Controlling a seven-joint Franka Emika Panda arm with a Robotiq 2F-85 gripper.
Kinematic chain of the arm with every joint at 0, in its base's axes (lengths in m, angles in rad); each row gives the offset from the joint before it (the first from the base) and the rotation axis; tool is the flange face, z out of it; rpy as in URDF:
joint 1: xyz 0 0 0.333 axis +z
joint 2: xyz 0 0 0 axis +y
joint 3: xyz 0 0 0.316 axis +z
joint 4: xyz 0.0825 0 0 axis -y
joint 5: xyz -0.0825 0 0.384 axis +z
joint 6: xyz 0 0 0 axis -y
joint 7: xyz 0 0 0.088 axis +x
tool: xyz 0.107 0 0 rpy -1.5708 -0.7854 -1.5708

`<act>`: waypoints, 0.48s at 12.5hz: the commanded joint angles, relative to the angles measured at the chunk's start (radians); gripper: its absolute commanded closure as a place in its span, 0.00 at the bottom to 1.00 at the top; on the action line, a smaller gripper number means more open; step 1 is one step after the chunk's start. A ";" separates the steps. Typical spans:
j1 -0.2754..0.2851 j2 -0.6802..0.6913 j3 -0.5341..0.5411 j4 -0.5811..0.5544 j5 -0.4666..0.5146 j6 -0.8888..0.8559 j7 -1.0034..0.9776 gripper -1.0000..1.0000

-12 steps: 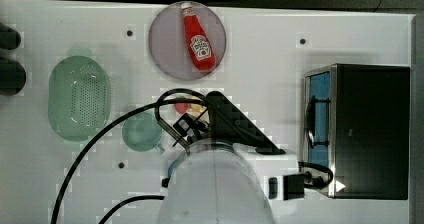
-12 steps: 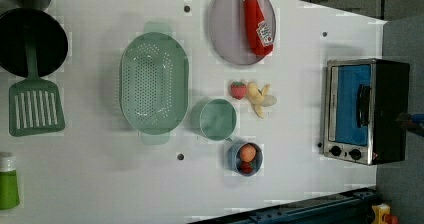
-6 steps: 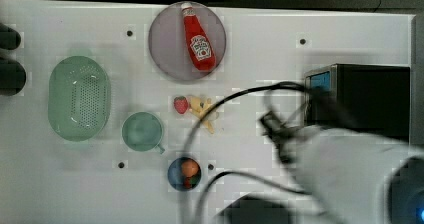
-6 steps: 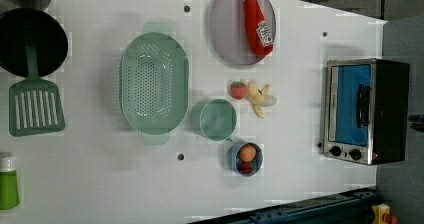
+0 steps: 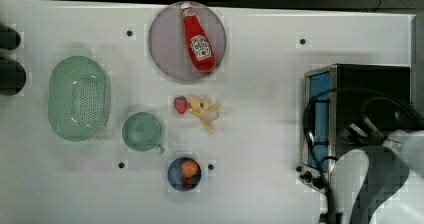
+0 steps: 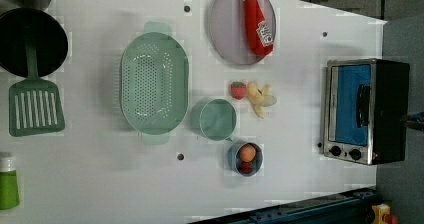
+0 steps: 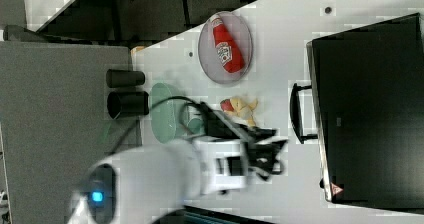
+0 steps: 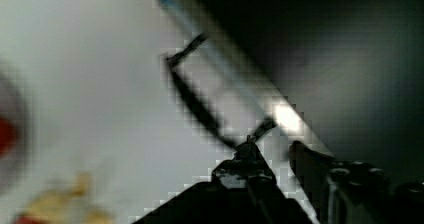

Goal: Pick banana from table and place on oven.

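Observation:
The pale yellow half-peeled banana (image 5: 205, 112) lies on the white table (image 5: 260, 84), touching nothing but the tabletop, next to a small red strawberry (image 5: 181, 104); it also appears as the banana (image 6: 260, 98) in the left view and the banana (image 7: 243, 108) in the right view. The oven (image 5: 367, 99) stands at the top view's right with its door shut. My gripper (image 5: 362, 129) hangs over the oven's front part, far from the banana. In the wrist view the gripper (image 8: 277, 154) is mostly closed and empty, with the oven's handle (image 8: 192, 101) ahead.
A grey plate (image 5: 167, 49) holds a ketchup bottle (image 5: 199, 38). A green colander (image 5: 79, 98), a green cup (image 5: 142, 131) and a small blue bowl (image 5: 175, 180) of fruit stand nearby. A green spatula (image 6: 35, 104) and dark pan (image 6: 30, 39) lie at the left view's left.
My arm has swung from above the cup and banana area across to the top view's right, ending over the oven. The banana has stayed in place.

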 commanded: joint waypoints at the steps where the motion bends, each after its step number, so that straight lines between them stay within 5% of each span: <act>1: 0.001 0.061 -0.067 0.095 -0.007 0.071 -0.302 0.75; 6: -0.002 0.194 -0.100 0.190 -0.002 0.071 -0.421 0.72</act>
